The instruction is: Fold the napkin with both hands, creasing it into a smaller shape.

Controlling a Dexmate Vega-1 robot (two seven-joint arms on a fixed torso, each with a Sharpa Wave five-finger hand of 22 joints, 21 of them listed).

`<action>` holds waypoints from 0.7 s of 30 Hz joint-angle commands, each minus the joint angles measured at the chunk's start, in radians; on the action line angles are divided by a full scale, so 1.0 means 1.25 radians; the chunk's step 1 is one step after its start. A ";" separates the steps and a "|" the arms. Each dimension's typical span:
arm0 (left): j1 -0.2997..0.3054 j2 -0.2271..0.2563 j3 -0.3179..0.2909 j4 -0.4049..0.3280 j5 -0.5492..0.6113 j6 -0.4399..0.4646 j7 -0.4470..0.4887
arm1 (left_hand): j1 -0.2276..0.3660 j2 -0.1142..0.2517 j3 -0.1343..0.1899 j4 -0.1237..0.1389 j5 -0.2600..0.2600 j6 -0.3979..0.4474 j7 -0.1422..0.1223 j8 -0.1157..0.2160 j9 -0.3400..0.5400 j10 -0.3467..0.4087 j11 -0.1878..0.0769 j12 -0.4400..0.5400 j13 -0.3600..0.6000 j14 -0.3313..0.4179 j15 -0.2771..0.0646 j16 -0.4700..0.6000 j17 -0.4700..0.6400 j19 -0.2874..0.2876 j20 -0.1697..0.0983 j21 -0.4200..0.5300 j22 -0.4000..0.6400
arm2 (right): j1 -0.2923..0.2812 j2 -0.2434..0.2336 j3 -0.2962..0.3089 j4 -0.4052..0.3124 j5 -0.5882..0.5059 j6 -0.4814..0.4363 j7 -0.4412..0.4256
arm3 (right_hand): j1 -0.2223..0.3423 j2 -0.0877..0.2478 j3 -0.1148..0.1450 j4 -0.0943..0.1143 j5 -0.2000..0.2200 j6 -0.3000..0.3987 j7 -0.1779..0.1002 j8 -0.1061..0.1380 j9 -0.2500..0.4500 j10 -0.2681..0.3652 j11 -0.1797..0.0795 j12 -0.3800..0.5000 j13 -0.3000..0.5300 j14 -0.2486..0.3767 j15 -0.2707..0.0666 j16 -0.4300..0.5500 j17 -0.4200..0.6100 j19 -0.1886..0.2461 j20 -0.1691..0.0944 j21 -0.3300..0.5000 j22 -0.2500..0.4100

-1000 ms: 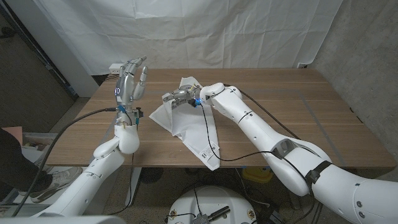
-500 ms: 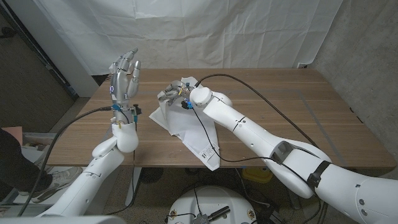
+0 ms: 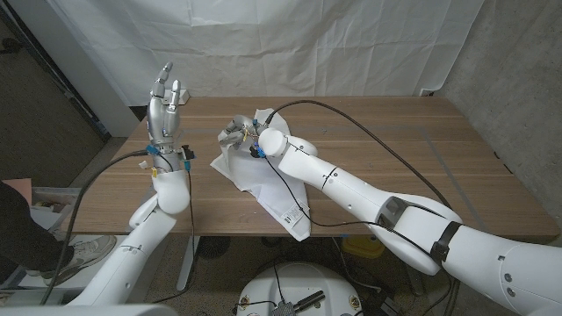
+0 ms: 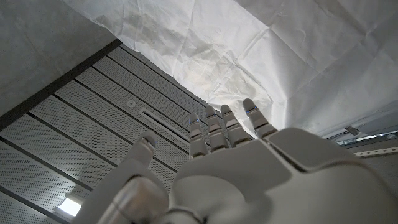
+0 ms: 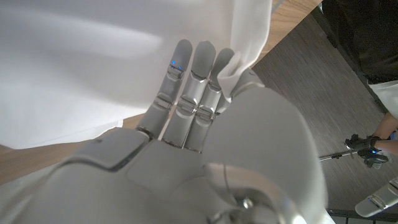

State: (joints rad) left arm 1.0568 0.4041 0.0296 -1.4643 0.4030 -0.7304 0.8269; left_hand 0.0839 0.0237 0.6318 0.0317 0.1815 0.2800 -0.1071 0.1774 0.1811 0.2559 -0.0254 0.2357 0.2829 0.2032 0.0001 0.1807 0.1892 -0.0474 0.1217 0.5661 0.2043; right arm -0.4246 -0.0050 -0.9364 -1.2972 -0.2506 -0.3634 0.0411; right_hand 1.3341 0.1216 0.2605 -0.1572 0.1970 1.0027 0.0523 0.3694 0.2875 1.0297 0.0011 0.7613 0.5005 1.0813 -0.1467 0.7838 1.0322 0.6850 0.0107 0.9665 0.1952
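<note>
White draped sheeting (image 3: 290, 44) closes off the far side of the scene, and a wooden table (image 3: 421, 167) stands in front of it. One napkin (image 3: 263, 180), white, lies on the left half of the table. It is rumpled rather than flat: its far end is bunched up near the table's middle-left, and from there it runs toward the near edge, where one corner overhangs the table lip.

One right hand (image 3: 239, 132) sits at the far, bunched end of the napkin, reaching in from the right. In the right wrist view, the right hand (image 5: 205, 124) has a strip of the cloth (image 5: 249, 43) passing between a finger and the thumb side, with the fingers (image 5: 186, 87) lying against the white fabric; the hand is pinching the napkin. In the head view the exact contact is hidden behind the wrist and the raised cloth, and the fingertips are hard to make out.

One left hand (image 3: 163, 110) is raised upright well above the left end of the table, well apart from the napkin, to its left. Its fingers point up and stand apart, holding nothing. The left wrist view shows the left hand (image 4: 249, 174) against the sheeting and a panelled ceiling.

A black cable runs along each arm; the right arm's cable crosses over the napkin. At the left edge of the head view part of a person is cut off, too little showing to describe.
</note>
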 commanded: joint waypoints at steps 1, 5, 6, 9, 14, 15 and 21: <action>0.005 -0.053 -0.046 0.007 -0.094 -0.045 -0.099 | 0.000 -0.002 -0.003 -0.001 0.006 -0.010 0.001 -0.002 0.000 -0.006 0.003 -0.003 -0.002 -0.006 -0.001 0.000 0.000 -0.007 0.005 -0.004 0.000 | 0.030 0.038 -0.071 0.092 -0.050 0.043 -0.015 | 0.011 0.002 0.000 0.001 0.005 0.021 0.015 -0.005 0.001 0.010 -0.004 -0.011 -0.009 0.039 -0.063 -0.006 0.000 -0.004 -0.004 0.008 -0.002; 0.008 -0.065 -0.058 0.005 -0.085 -0.049 -0.105 | -0.001 -0.002 -0.003 -0.002 0.007 -0.010 0.002 0.000 0.000 -0.007 0.004 -0.004 -0.005 -0.010 -0.001 0.000 -0.001 -0.011 0.001 -0.007 0.000 | 0.047 0.054 -0.106 0.136 -0.091 0.067 -0.042 | 0.015 0.006 0.004 0.000 0.006 0.013 0.014 -0.013 -0.002 0.007 0.000 -0.021 -0.021 0.036 -0.063 -0.012 0.000 -0.009 -0.007 0.011 -0.003; 0.009 -0.067 -0.061 0.005 -0.081 -0.050 -0.106 | -0.001 -0.002 -0.003 -0.002 0.007 -0.010 0.002 0.000 0.000 -0.006 0.004 -0.005 -0.005 -0.011 -0.001 0.000 -0.001 -0.013 0.001 -0.008 0.000 | 0.050 0.060 -0.112 0.151 -0.101 0.072 -0.053 | 0.017 0.009 0.007 0.000 0.006 0.010 0.012 -0.018 -0.004 0.002 0.007 -0.030 -0.029 0.033 -0.063 -0.019 -0.004 -0.013 -0.010 0.013 -0.003; 0.015 -0.075 -0.070 -0.002 -0.073 -0.051 -0.109 | -0.001 -0.002 -0.003 -0.003 0.007 -0.010 0.002 0.001 0.000 -0.007 0.003 -0.005 -0.007 -0.011 -0.002 0.001 -0.002 -0.015 0.000 -0.009 -0.001 | 0.057 0.068 -0.123 0.168 -0.121 0.072 -0.065 | 0.019 0.014 0.010 0.001 0.005 0.007 0.006 -0.024 -0.008 -0.008 0.010 -0.042 -0.039 0.030 -0.063 -0.025 -0.006 -0.018 -0.014 0.016 -0.004; 0.024 -0.084 -0.083 -0.014 -0.062 -0.052 -0.113 | -0.001 -0.002 -0.004 -0.004 0.008 -0.009 0.003 0.002 0.000 -0.006 0.004 -0.006 -0.009 -0.011 -0.004 0.002 -0.003 -0.016 -0.004 -0.010 -0.001 | 0.087 0.084 -0.119 0.206 -0.104 0.034 0.030 | -0.043 0.037 0.014 0.043 -0.009 -0.050 -0.003 -0.084 -0.032 -0.083 0.038 -0.128 -0.102 -0.022 -0.056 -0.084 -0.036 -0.056 -0.011 0.026 -0.009; 0.025 -0.085 -0.085 -0.015 -0.060 -0.053 -0.115 | -0.001 -0.002 -0.004 -0.004 0.008 -0.008 0.003 0.003 0.000 -0.006 0.004 -0.006 -0.009 -0.011 -0.004 0.002 -0.003 -0.016 -0.005 -0.010 -0.001 | 0.087 0.084 -0.119 0.204 -0.107 0.024 0.032 | -0.081 0.035 0.007 0.062 -0.011 -0.062 0.003 -0.099 -0.040 -0.098 0.051 -0.147 -0.114 -0.033 -0.049 -0.103 -0.056 -0.064 -0.005 0.025 -0.012; 0.027 -0.091 -0.094 -0.018 -0.056 -0.059 -0.123 | -0.001 -0.001 -0.004 -0.005 0.008 -0.009 0.003 0.003 0.000 -0.005 0.004 -0.007 -0.012 -0.014 -0.006 0.002 -0.004 -0.019 -0.005 -0.012 -0.001 | 0.130 0.085 -0.161 0.212 -0.138 -0.024 0.130 | -0.263 0.001 -0.045 0.141 -0.012 -0.129 0.020 -0.145 -0.064 -0.208 0.088 -0.243 -0.159 -0.122 0.020 -0.179 -0.137 -0.103 0.045 0.007 -0.015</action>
State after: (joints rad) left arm 1.0796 0.3138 -0.0589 -1.4727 0.3200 -0.7910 0.6983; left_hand 0.0840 0.0238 0.6277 0.0274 0.1856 0.2696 -0.1070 0.1775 0.1813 0.2507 -0.0201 0.2279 0.2675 0.1870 -0.0052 0.1807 0.1823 -0.0650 0.1144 0.5534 0.1997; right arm -0.3358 0.0796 -1.0785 -1.0963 -0.3828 -0.3355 0.0553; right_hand 1.0772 0.1453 0.2255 -0.0087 0.1810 0.8683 0.0698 0.1992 0.2112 0.8130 0.0948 0.4926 0.3141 0.9766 -0.1416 0.5792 0.8779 0.5727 0.0439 0.9855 0.1765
